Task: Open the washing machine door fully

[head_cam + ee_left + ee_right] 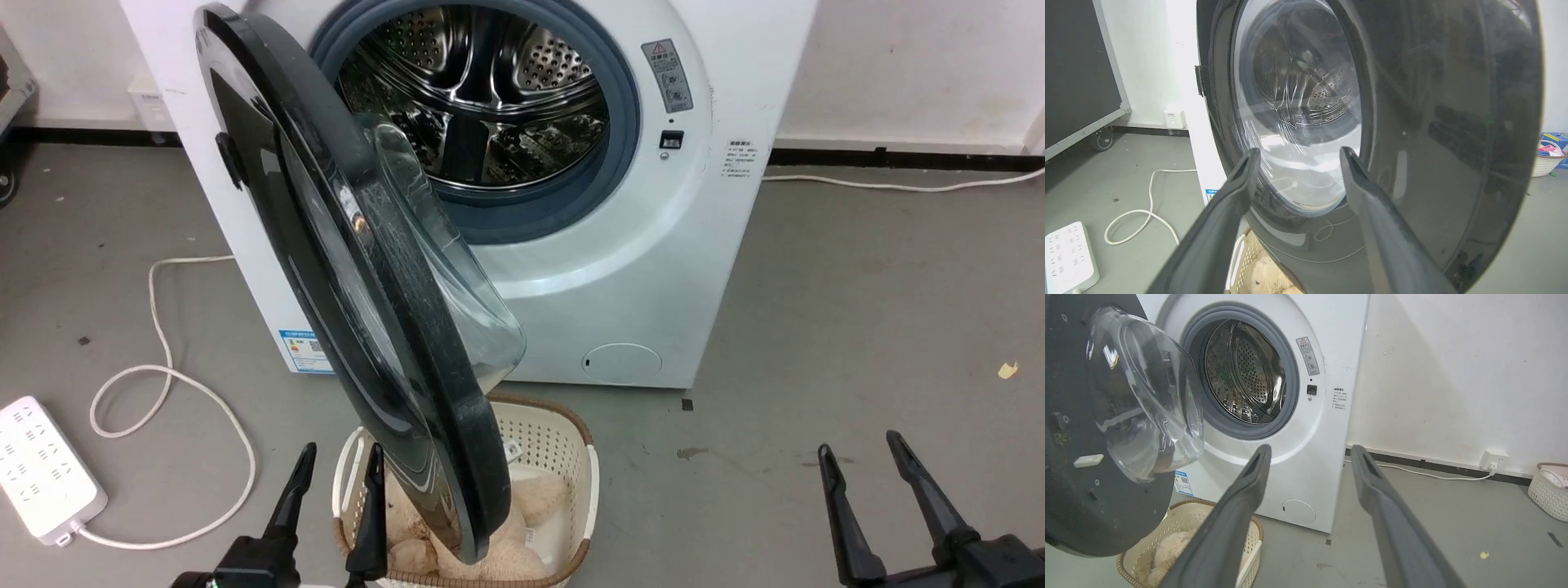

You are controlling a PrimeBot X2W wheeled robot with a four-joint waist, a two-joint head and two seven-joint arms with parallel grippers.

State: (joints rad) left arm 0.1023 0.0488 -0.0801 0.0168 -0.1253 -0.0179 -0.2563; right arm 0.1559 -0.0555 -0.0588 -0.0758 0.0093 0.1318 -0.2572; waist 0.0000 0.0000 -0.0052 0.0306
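- The door [359, 269] of the washing machine [653, 269] stands approx. halfway open. It hinges on the machine's left side and is edge-on to you in the head view, so the drum [482, 98] is uncovered. Not fully open yet, I'd say.
- Its lower rim hangs over a basket [581, 441] on the floor [816, 327], w/ a fluffy toy [539, 498] inside. Prob. parked there for loading. Can't tell if rim and basket touch.
- Left tool [343, 449]: fingers spread wide, holding nothing. It sits low, just beside the door's glossy outer face, and the left wrist view looks straight at the window. Can't tell if a finger touches the door.
- Right tool [859, 443]: fingers spread wide, empty, well apart from the door. It's on the inner-face side, where the glass bowl [1147, 396] bulges out.
- My read: the door has to swing further toward your left. A push on the outer face from the left tool would close it. You'd need to hook the rim from there, or push the inner face w/ the right tool.
- Count:
  - 1 machine, 1 door
  - 2 tools, 2 fingers each
  - 2 baskets, the 2nd basket [1549, 494] over by the wall [1453, 375]
  - 1 power strip [41, 465]
  - 2 white cables: looped cable [155, 384] and wall cable [898, 186]
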